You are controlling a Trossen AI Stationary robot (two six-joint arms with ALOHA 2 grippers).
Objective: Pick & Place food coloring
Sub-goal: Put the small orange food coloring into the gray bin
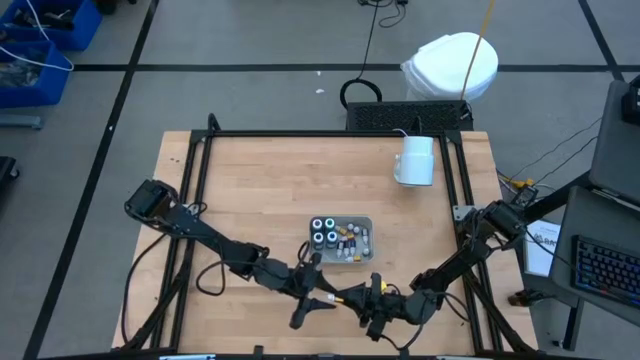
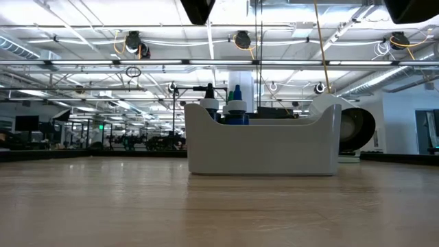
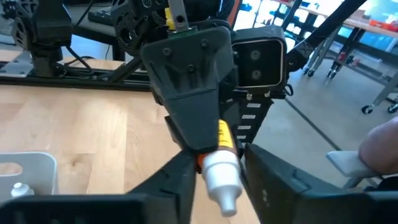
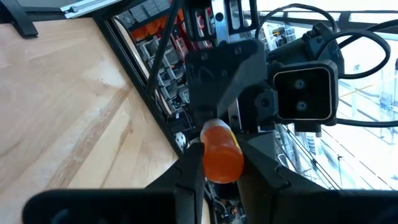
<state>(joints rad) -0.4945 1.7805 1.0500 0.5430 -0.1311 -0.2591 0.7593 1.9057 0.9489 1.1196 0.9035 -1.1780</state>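
Both arms meet near the front edge of the table (image 1: 250, 180), roughly in the middle, w/ the left gripper (image 1: 322, 296) and the right gripper (image 1: 362, 298) pointed nose to nose. Between them is one lil dropper bottle (image 3: 221, 171), orange body w/ a white cap, lying more or less horizontal up off the wood. In the right wrist view the orange end is wedged between that arm's own fingers (image 4: 186, 174), so the right one is def clamped on the bottle. The white cap end pokes toward the left side and sits inside the left gripper's reach, but tbh I can't tell whether that one has actually clenched on it or is just around it. The rest of the food coloring is in the white tray (image 1: 368, 222), which sits just behind the two grippers, a bit toward the center of the table: four dark round pots (image 1: 324, 231) w/ pale ring tops packed in the tray's left half, and a jumble of small white-capped bottles (image 1: 352, 241) in the right half. In the low view a blue one (image 2: 236, 113) sticks up over the tray wall. A big white device (image 1: 415, 160) stands farther back on the right, well apart from the tray.
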